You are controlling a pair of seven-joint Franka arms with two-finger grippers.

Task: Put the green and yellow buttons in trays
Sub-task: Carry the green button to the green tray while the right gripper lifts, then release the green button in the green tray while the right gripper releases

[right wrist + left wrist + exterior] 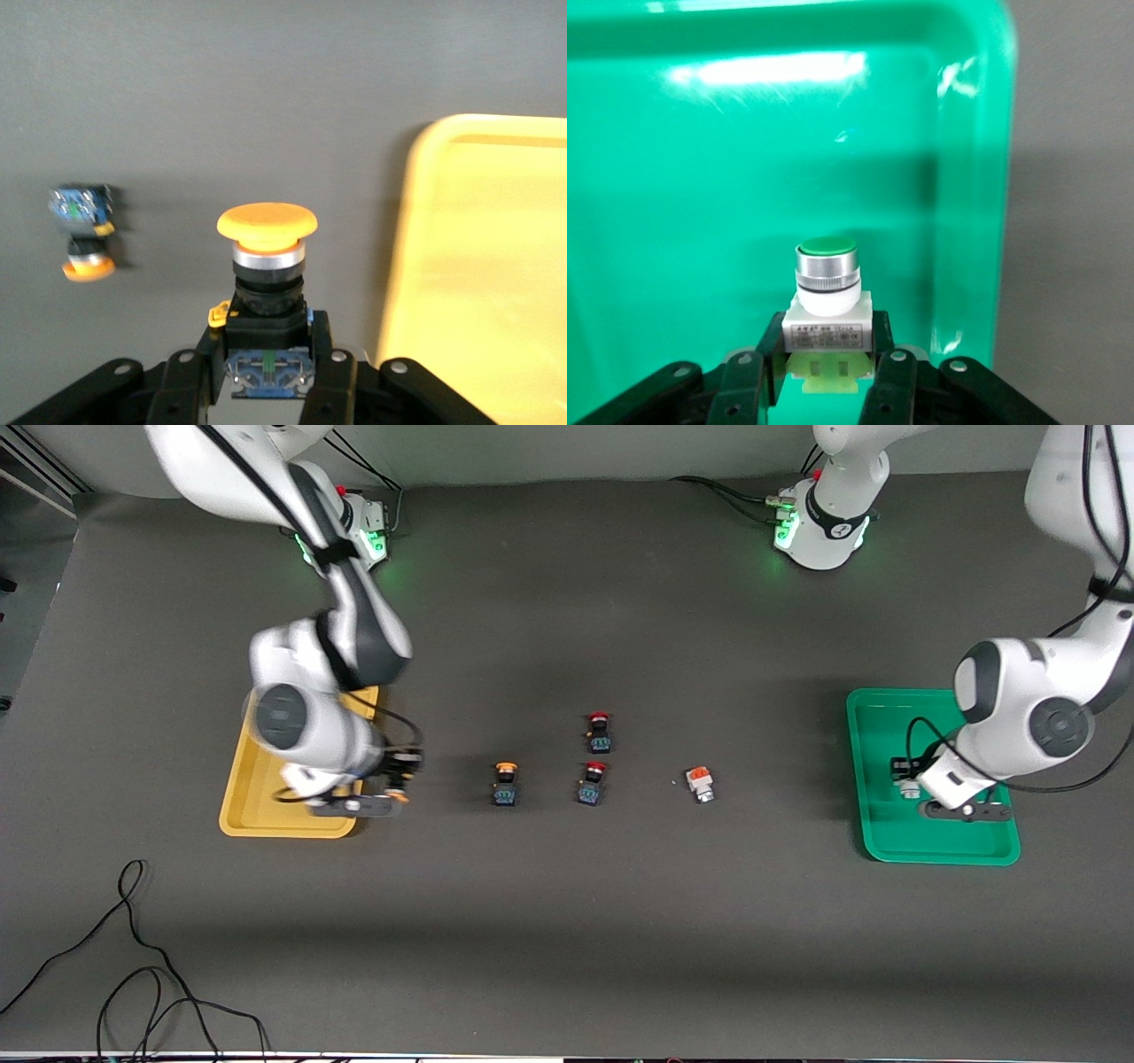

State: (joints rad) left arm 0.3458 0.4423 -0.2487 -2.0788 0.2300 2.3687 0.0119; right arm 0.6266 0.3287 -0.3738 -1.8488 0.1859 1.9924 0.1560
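My right gripper [397, 778] [266, 354] is shut on the black body of a yellow-capped button [266, 257]. It hangs over the table just beside the yellow tray [252, 815] [478, 266], off the tray edge that faces the table's middle. A second yellow-capped button [505, 782] [81, 235] lies on the table between the two trays. My left gripper [905, 779] [827, 354] is over the green tray [886, 726] [700, 177], its fingers closed on the white body of a green-capped button [827, 283], which is held on its side.
Two red-capped black buttons [599, 731] [592, 782] lie mid-table, and a white-bodied one with an orange-red cap [700, 783] lies toward the green tray. Loose black cables [133, 957] trail near the front edge at the right arm's end.
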